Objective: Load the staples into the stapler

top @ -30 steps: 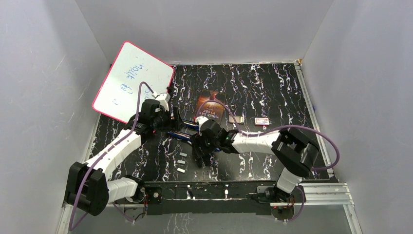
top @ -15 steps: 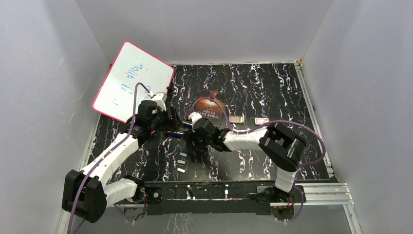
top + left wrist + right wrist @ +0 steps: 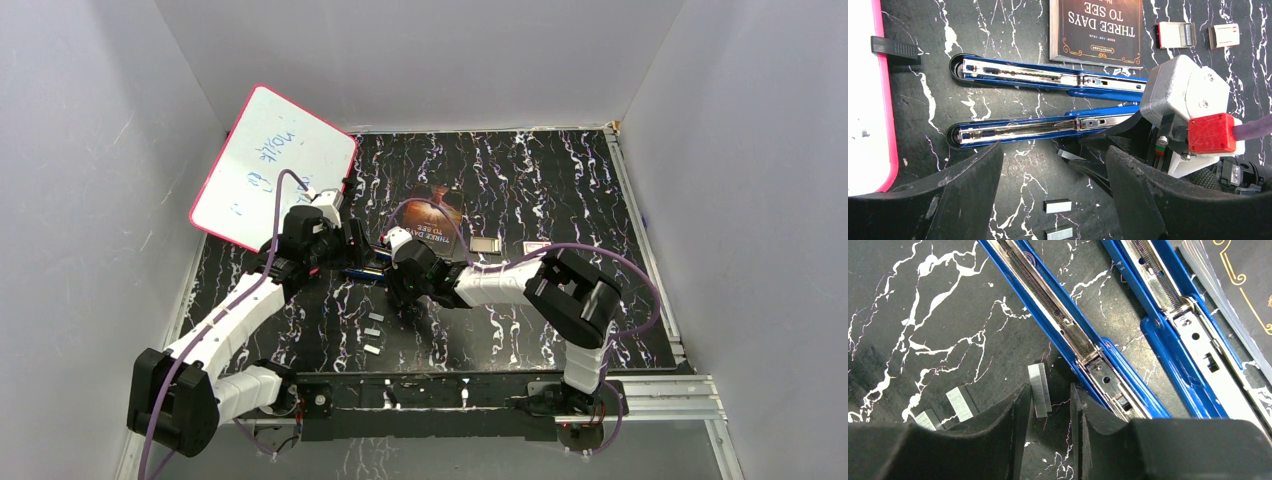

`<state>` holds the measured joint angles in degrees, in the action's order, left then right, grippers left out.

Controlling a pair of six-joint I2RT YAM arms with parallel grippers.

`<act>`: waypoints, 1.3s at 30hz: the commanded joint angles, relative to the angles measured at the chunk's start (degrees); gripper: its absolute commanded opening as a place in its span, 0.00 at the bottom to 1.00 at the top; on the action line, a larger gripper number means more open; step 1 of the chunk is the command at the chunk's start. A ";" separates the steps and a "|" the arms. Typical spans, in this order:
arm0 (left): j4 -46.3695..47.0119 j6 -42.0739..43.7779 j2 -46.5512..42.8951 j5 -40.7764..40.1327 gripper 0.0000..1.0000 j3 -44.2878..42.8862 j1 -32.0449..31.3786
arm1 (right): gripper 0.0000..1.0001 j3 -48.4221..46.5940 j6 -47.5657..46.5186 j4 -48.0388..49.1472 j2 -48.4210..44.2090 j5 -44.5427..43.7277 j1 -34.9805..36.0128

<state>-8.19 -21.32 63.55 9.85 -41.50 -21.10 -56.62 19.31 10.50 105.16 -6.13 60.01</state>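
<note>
Two blue staplers lie open, and their chrome-lined arms run side by side. In the right wrist view both rails cross diagonally. Three staples lie loose below them. One strip sits between my right gripper's fingers, close to the left one and with a gap to the right one. Two more strips lie to the left. My right gripper is narrowed but open. My left gripper hovers wide open by the staplers' left ends, holding nothing.
A dark book lies just behind the staplers. Two small boxes lie right of it. A pink-rimmed whiteboard leans at the back left, with a black clip at its edge.
My right gripper has shifted left and down over one staple strip, and its jaws have narrowed around it. The left arm edged slightly left, then held still.
</note>
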 commanded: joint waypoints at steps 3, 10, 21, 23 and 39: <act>0.18 0.51 -0.39 0.90 0.74 -0.20 0.44 | 0.42 0.64 -1.02 -3.55 1.56 1.40 0.16; 0.19 0.23 -0.35 1.32 0.74 -0.03 0.45 | 0.41 1.47 -3.15 -4.35 0.97 1.74 0.73; 0.56 0.32 0.37 1.49 0.74 0.16 0.44 | 0.42 1.48 -6.07 -6.45 0.04 0.39 1.82; 0.39 0.40 0.30 1.49 0.74 0.25 0.43 | 0.42 1.50 -6.38 -7.00 -0.10 -0.35 2.31; 0.23 0.36 -0.18 1.23 0.74 0.44 0.46 | 0.37 1.66 -8.29 -8.77 -0.66 -3.63 3.64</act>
<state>-8.14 -21.21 64.40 10.33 -41.47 -21.10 -56.47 11.75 8.60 104.66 -9.04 63.09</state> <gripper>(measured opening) 0.741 0.380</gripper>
